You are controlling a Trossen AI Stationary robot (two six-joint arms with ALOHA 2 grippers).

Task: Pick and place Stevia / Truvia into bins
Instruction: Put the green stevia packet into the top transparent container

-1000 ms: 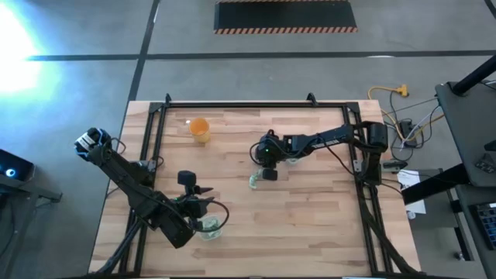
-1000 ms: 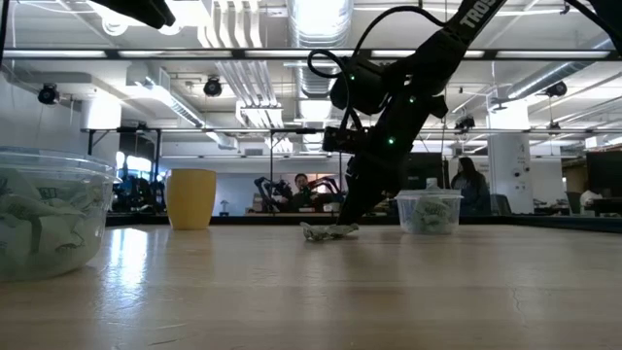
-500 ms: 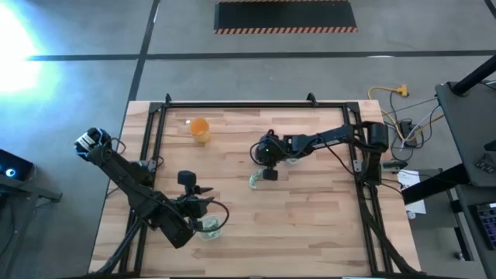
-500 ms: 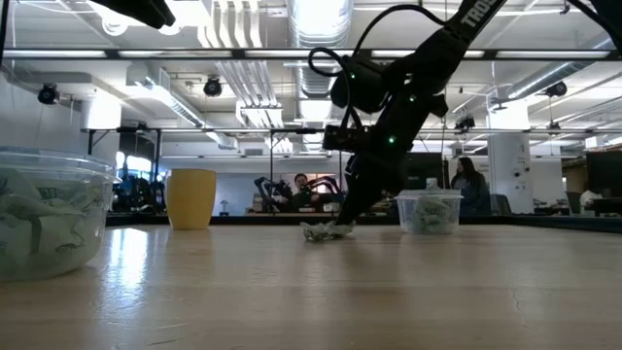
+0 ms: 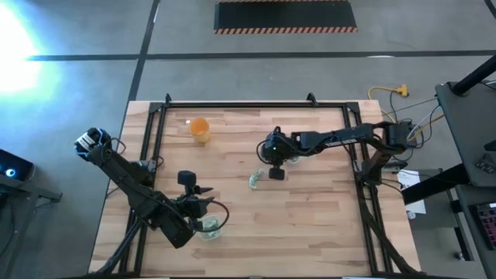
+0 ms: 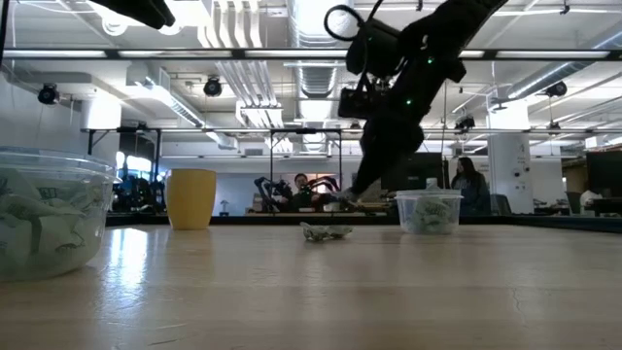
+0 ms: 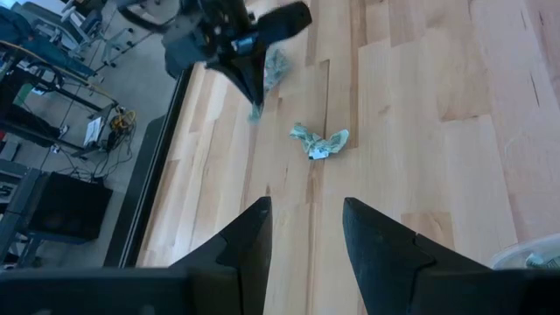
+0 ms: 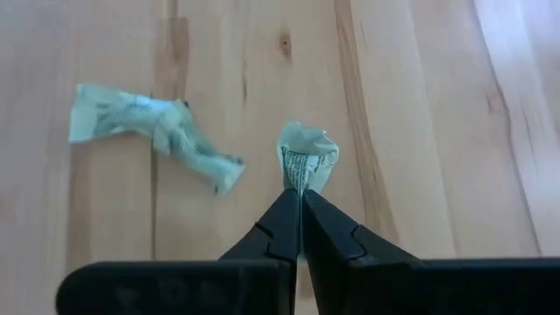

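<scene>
While our left end effector (image 7: pixel 304 241) waits open at the near left by a bin (image 5: pixel 208 226), our right end effector (image 8: pixel 300 229) hangs above mid-desk (image 5: pixel 310 217), pinched shut on one sachet (image 8: pixel 307 162). A crumpled sachet lies just left below.

The near clear cup (image 6: pixel 44 209) is running off the low view's left edge; print on the crumpled sachets (image 8: pixel 153 131) is reading too small.
</scene>
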